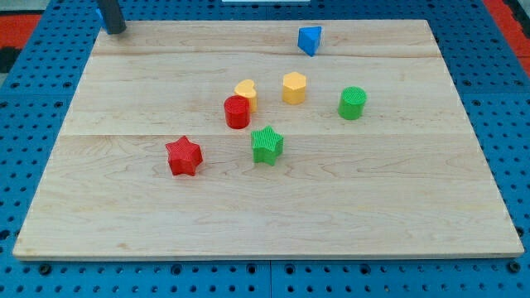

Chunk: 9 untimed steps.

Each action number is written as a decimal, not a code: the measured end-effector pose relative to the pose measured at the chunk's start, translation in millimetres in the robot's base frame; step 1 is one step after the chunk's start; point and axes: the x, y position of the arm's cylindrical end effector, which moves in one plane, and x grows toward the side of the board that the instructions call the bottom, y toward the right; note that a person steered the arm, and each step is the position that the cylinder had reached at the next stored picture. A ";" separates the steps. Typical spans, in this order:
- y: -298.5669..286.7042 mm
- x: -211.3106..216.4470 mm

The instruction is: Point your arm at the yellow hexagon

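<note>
The yellow hexagon [294, 87] stands on the wooden board a little above the view's middle. My tip [116, 31] is at the view's top left corner of the board, far to the left of and above the hexagon, with a blue block mostly hidden behind it. A yellow heart-shaped block [246, 91] sits just left of the hexagon, with a red cylinder [237, 112] touching its lower left side.
A green cylinder [352, 103] stands right of the hexagon. A green star [267, 145] and a red star [184, 156] lie lower down. A blue triangular block [309, 39] is near the top edge. The board [397, 199] rests on a blue pegboard surface.
</note>
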 end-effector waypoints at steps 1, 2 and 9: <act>8.3 32.3; 34.1 48.3; 187.1 103.2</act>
